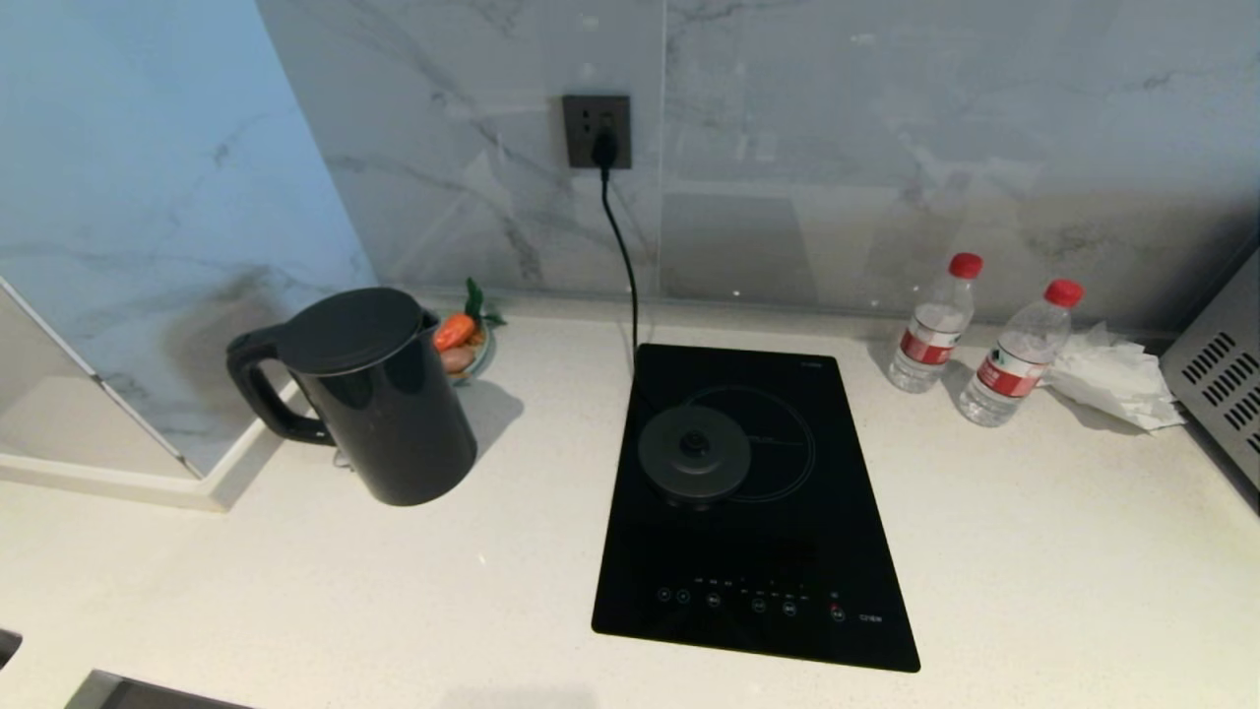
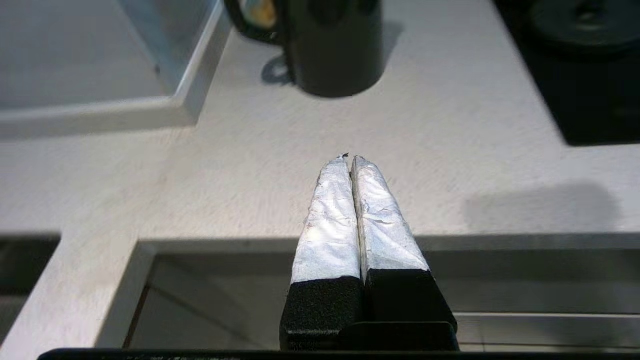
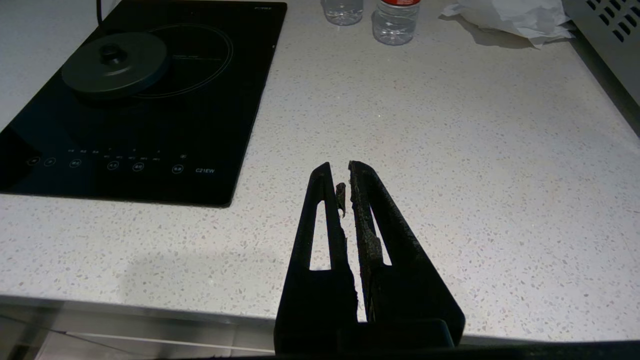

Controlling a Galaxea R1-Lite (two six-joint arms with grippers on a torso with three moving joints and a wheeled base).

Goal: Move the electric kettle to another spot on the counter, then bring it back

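Though off its base disc (image 1: 694,455), the electric kettle (image 1: 379,399) stood far-left on counter (image 1: 984,551): glossy, rigid, likely slippery w/ weight inside; best grabbed at loop handle (image 1: 258,389). Left gripper (image 2: 350,159) and right gripper (image 3: 340,172) both closed, empty.

"C21EW" on black cooktop (image 3: 150,100)

My counter (image 1: 1034,551) carries the electric kettle (image 1: 379,394) near its left edge, cooktop (image 1: 758,512) centrally, two bottles (image 1: 935,325) back right.
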